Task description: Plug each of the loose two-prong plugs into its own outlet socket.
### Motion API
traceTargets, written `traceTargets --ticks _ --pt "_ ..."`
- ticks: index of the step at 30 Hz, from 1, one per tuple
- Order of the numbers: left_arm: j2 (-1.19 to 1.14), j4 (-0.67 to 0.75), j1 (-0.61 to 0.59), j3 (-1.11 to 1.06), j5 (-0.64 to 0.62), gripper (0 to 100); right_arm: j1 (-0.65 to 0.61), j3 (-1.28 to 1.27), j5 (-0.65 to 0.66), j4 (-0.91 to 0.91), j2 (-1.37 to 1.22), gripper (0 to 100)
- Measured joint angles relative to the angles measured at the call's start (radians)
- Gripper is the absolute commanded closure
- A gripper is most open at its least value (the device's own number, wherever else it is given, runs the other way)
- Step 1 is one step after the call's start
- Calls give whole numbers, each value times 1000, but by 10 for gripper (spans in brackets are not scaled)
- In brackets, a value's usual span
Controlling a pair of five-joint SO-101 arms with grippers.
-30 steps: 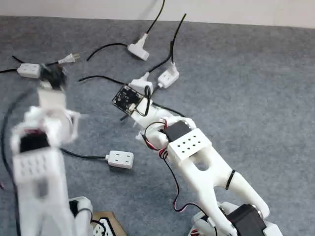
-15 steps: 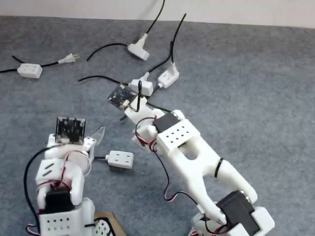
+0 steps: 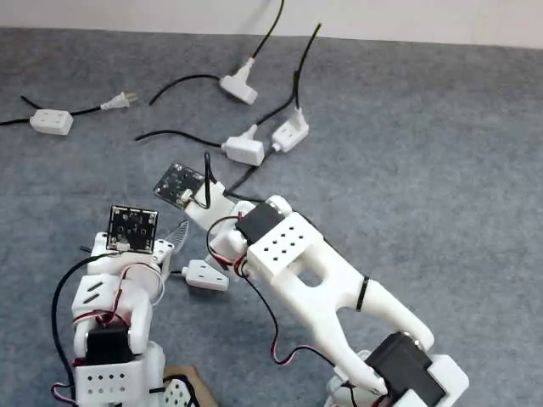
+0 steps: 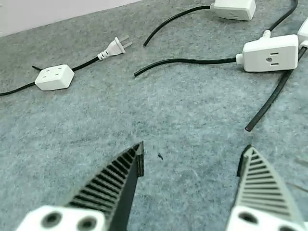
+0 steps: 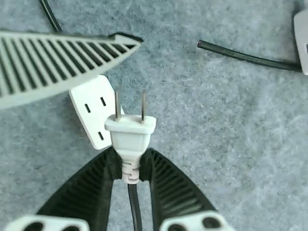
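Desk is wearing a grey felt-like mat (image 3: 458,153), with the fibres showing up close in both wrist views. A pale wall strip (image 3: 407,17) is running along the far edge.

The right claw (image 5: 130,155) is clamping the white two-prong plug (image 5: 130,127) by its moulded neck, black fingers tight on both sides. The prongs are pointing straight out ahead, and the plug's black cord is trailing back between the fingers. The plug is hanging just short of the white rectangular outlet block (image 5: 91,115). The prong tips are overlapping its edge in the right wrist view, and I cannot tell whether they are touching it. In the high view that block is lying on the mat between the two arms, near the front.

The left claw (image 4: 193,147) is standing wide apart, gripping nothing, and hovering over bare mat. One of its pale ribbed fingers (image 5: 57,53) is sitting near the same block.

Further back:
- A second white two-prong plug (image 4: 115,46) is lying loose at far left.
- A small white outlet cube (image 4: 54,77) is lying just beside it, not touching.
- A white grounded outlet block (image 4: 269,53) is resting mid-desk.
- Black cords (image 4: 183,61) are snaking around it.
- Another white outlet (image 3: 290,134) is sitting just beside it, towards the wall.
- A white outlet block is lying near the wall strip.
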State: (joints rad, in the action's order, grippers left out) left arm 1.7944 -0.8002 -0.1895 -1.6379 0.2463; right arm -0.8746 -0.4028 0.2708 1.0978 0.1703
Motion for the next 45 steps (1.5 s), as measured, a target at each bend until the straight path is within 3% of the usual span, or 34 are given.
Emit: traceTargets --ticks 6,13,16,32,45 --pt "0 0 0 0 0 684 -29 -2 -104 -12 0 991" --pt "0 0 2 0 0 684 -92 -226 -163 -330 31 991" --pt "0 0 -3 0 0 684 -107 -282 -161 -373 94 991" --pt "3 15 2 -6 -6 684 -110 -338 -158 -276 359 991" --pt "3 15 3 -14 -6 684 -97 -339 -153 -276 371 991"
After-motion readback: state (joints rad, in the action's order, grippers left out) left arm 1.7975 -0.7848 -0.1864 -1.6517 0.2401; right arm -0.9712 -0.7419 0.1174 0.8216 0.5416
